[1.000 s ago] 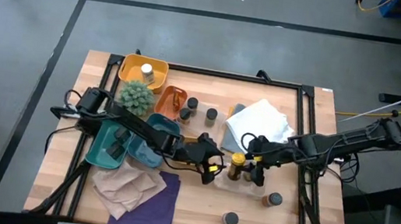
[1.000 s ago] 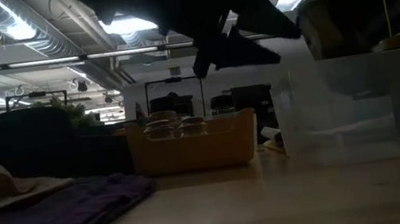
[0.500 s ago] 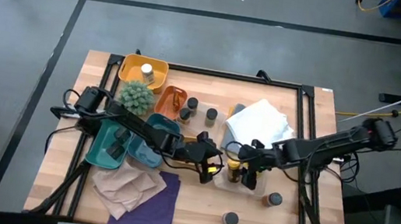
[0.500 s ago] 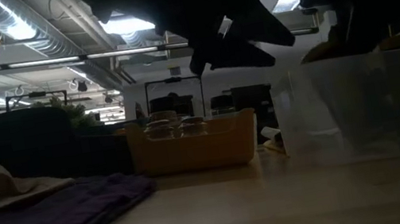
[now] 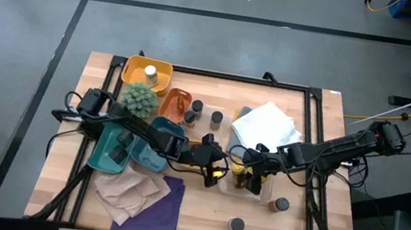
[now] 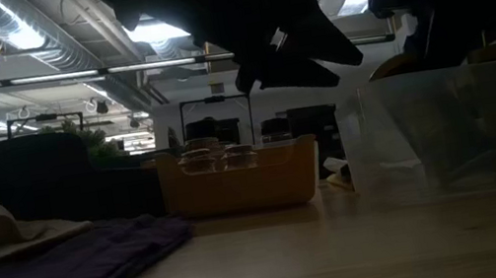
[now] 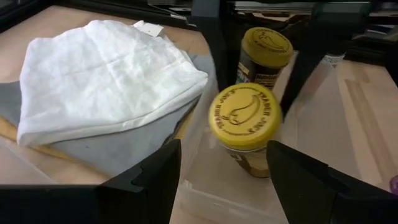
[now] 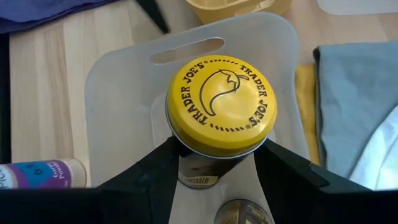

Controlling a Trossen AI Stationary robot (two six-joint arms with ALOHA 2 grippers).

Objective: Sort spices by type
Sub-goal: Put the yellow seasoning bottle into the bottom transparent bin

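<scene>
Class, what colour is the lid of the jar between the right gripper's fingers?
Yellow lid, with a dark pepper emblem; clearest in the right wrist view.

Dim backlit low view; bright, sharp wrist views.

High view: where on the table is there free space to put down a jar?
Bare wood lies between the purple cloth and the two dark-lidded jars near the front edge. The middle is crowded: both grippers meet at the clear tray, beside the white cloth.
</scene>
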